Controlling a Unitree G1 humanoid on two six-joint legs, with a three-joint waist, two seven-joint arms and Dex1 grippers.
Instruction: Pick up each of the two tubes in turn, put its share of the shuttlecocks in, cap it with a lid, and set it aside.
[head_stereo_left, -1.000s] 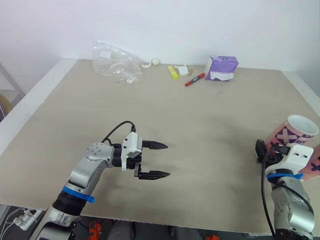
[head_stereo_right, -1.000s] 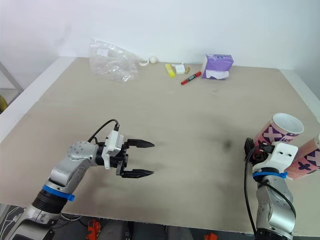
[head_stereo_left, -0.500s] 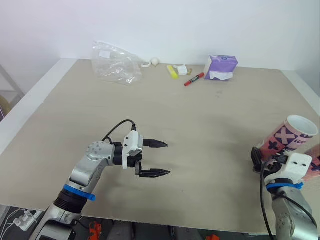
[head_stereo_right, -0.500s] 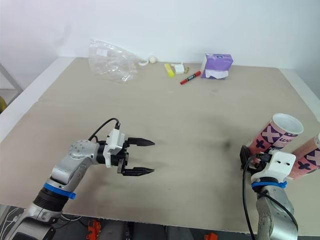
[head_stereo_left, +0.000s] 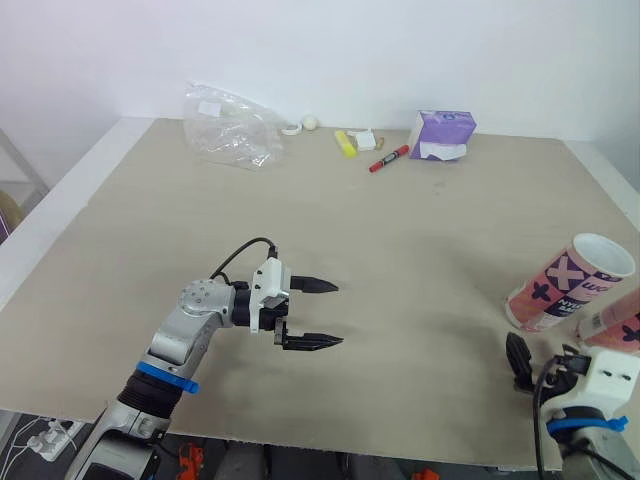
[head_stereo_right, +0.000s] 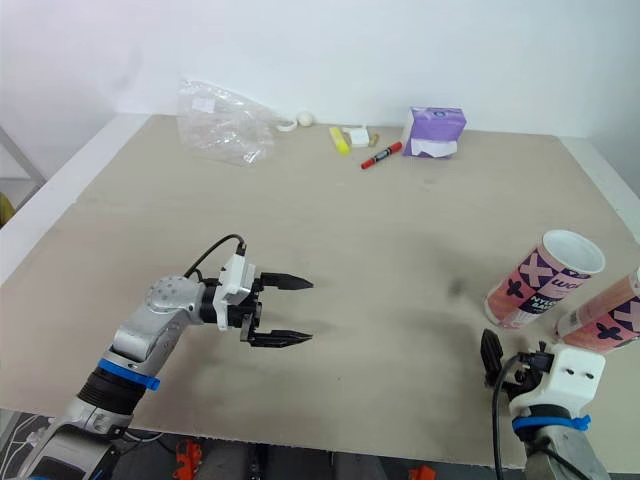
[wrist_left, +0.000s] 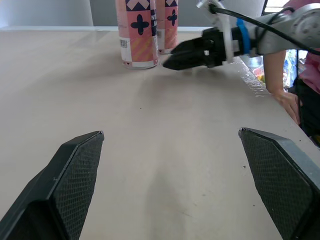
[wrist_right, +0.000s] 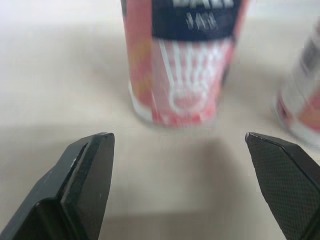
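Jaws both spread empty above the beige table (head_stereo_left: 420, 250) by a white wall (head_stereo_left: 400, 50).

Desk (head_stereo_left: 400, 250): pale beige top, lighter band along the left edge, set against a white wall.

Far edge, left to right:
- crumpled clear plastic bag (head_stereo_left: 232, 128)
- small white ring (head_stereo_left: 291, 129), just beside the bag
- small pale ball (head_stereo_left: 311, 123), next to the ring
- yellow block (head_stereo_left: 345, 144)
- small white item (head_stereo_left: 366, 140), just beside the yellow block; too small to identify
- red marker (head_stereo_left: 389, 159), lying at an angle
- purple packet (head_stereo_left: 441, 136)

Near right corner: two pink patterned tubes standing side by side. The first tube (head_stereo_left: 570, 283) has an open top. The second tube (head_stereo_left: 612, 328) is at the frame's right edge, partly cut off.
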